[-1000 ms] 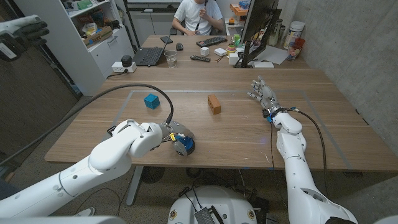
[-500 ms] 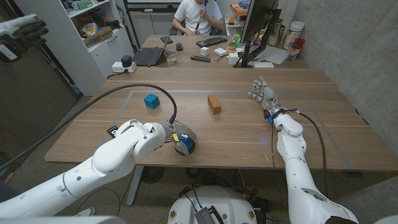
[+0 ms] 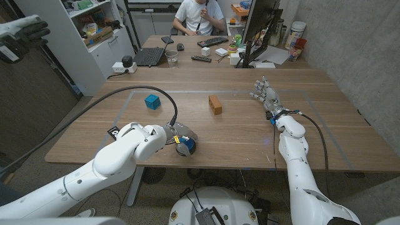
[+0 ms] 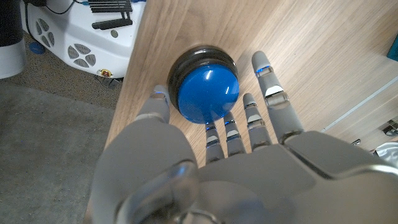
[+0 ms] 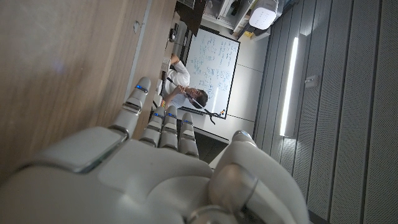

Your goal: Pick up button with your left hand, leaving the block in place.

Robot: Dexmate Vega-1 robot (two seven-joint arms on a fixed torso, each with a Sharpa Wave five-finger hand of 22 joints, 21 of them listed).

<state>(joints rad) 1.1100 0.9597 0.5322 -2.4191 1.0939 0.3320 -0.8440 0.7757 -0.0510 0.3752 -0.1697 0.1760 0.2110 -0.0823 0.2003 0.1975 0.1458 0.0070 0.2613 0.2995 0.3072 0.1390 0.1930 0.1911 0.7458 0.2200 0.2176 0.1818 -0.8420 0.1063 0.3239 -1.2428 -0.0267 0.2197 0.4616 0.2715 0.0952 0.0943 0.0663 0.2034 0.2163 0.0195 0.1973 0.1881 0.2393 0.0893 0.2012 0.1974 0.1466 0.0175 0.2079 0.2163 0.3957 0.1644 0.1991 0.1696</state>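
Observation:
The button point(image 3: 186, 147) point(image 4: 206, 92), a blue dome on a black base, sits close to the table's front edge. My left hand point(image 3: 175, 136) point(image 4: 211, 162) reaches over it with fingers spread: the thumb point(image 4: 156, 109) lies along one side and the other fingers point(image 4: 268, 93) along the other, and none closes on it. The brown block point(image 3: 215, 104) stands near the table's middle, well away from both hands. At the right side, my right hand point(image 3: 265, 95) point(image 5: 155, 162) has its fingers extended and holds nothing.
A blue cube point(image 3: 152, 101) lies at the left of the table, beyond my left arm. A black cable point(image 3: 125, 90) arcs over the left side. A person sits behind, at a desk with a laptop point(image 3: 150, 56) and a monitor point(image 3: 259, 25).
My left arm has edged slightly forward towards the button. The button, the block and my right hand have stayed put.

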